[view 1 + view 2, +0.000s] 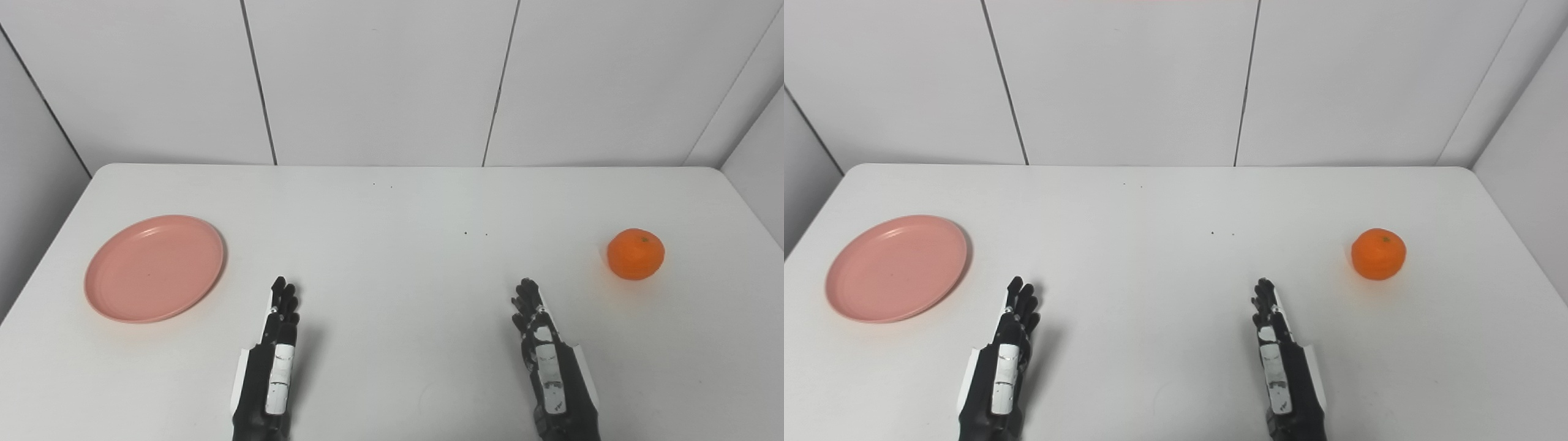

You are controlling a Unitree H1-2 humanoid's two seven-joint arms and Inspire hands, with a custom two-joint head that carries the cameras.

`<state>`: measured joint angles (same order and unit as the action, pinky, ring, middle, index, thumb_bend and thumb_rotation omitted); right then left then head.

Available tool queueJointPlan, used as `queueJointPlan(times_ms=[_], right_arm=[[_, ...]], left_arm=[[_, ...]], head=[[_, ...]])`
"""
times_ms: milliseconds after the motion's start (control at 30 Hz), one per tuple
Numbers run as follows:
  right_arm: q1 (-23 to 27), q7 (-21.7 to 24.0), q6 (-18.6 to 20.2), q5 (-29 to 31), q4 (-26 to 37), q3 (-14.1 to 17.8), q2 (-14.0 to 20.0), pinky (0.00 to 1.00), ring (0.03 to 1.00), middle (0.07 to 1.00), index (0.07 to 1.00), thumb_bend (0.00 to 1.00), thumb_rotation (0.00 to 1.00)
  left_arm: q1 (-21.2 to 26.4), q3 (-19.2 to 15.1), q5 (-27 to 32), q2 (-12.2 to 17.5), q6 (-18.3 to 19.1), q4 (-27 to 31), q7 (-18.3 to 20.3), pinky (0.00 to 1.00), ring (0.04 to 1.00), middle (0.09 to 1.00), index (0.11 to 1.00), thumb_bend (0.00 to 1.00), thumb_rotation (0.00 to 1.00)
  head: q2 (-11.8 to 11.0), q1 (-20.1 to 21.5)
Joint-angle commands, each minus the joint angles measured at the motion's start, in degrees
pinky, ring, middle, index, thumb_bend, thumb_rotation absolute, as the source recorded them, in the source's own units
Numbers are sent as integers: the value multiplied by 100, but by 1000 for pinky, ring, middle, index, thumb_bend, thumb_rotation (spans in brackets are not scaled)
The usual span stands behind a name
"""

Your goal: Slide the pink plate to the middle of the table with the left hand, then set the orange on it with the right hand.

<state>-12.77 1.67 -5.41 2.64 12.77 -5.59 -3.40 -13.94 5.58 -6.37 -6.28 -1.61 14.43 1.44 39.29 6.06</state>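
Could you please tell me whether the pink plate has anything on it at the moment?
Empty. The round pink plastic plate shows only its bare surface, and the orange sits apart on the white table.

Desk (392,202): smooth white top, matt with a faint sheen.
Pink plate (154,267): plastic by its look, smooth, satin.
Orange (636,253): finely dimpled peel, slightly glossy.
Left hand (277,343), right hand (542,343): black hard shell, white panels.
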Motion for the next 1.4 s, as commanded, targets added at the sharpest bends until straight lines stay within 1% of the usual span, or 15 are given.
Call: queueJointPlan(times_ms=[0,200,233,333,433,467,733,767,833,900,1033,1067,1233,1267,1367], right_arm=[[-320,118,-34,155,16,34,120,1000,1000,988,974,870,1000],[-329,302,-192,391,-129,230,312,1000,1000,991,979,866,1000],[-331,340,-201,421,-148,262,326,1000,1000,992,981,874,1000],[-333,456,-190,534,-221,359,392,1000,1000,993,985,878,1000],[-327,546,-241,557,-294,430,419,1000,1000,992,987,882,1000],[-321,583,-270,584,-336,451,433,1000,1000,992,987,883,1000],[-303,739,-455,637,-535,535,450,1000,1000,1000,1000,875,1000],[-303,740,-465,641,-543,538,446,1000,1000,1000,1000,875,1000],[-301,729,-501,629,-577,542,439,1000,1000,1000,1000,882,1000],[-297,720,-537,614,-609,542,439,1000,1000,1000,1000,888,1000],[-281,711,-600,587,-711,537,429,1000,1000,1000,1000,881,1000],[-279,707,-608,579,-731,533,423,1000,1000,1000,1000,880,1000],[-256,715,-700,554,-841,518,412,1000,1000,1000,1000,864,1000],[-244,719,-726,556,-883,517,413,1000,1000,1000,1000,859,1000],[-223,716,-764,562,-961,518,415,1000,1000,1000,998,860,1000]], left_arm=[[-670,115,-204,155,94,-90,-21,1000,1000,1000,1000,832,995],[-699,332,-418,16,-34,-243,-166,1000,1000,1000,1000,821,985],[-701,360,-443,3,-48,-255,-193,1000,1000,1000,1000,822,982],[-692,452,-499,-54,-117,-337,-283,993,1000,1000,1000,821,974],[-680,518,-539,-76,-125,-381,-343,985,1000,1000,1000,811,978],[-674,537,-554,-84,-133,-406,-366,984,1000,1000,1000,810,978],[-641,605,-573,-88,-226,-565,-507,958,1000,1000,1000,798,974],[-638,608,-569,-84,-241,-581,-512,957,1000,1000,1000,796,974],[-634,614,-567,-74,-257,-619,-521,955,1000,1000,1000,797,974],[-633,622,-568,-63,-261,-642,-527,952,1000,1000,1000,797,975],[-615,620,-554,-44,-356,-747,-546,944,1000,1000,1000,793,971],[-608,615,-553,-39,-380,-774,-550,943,1000,1000,1000,790,971],[-585,589,-509,-33,-418,-845,-544,935,1000,1000,1000,784,963],[-572,583,-513,-31,-428,-876,-551,932,1000,1000,1000,784,964],[-550,574,-524,-32,-455,-926,-565,931,1000,1000,1000,777,965]], head=[[-107,-351],[-329,-818],[-329,-818],[-489,-1037],[-537,-1094],[-596,-1155],[-776,-1249],[-776,-1249],[-862,-1286],[-862,-1286],[-993,-1291],[-1058,-1280],[-1148,-1269],[-1234,-1272],[-1266,-1275]])
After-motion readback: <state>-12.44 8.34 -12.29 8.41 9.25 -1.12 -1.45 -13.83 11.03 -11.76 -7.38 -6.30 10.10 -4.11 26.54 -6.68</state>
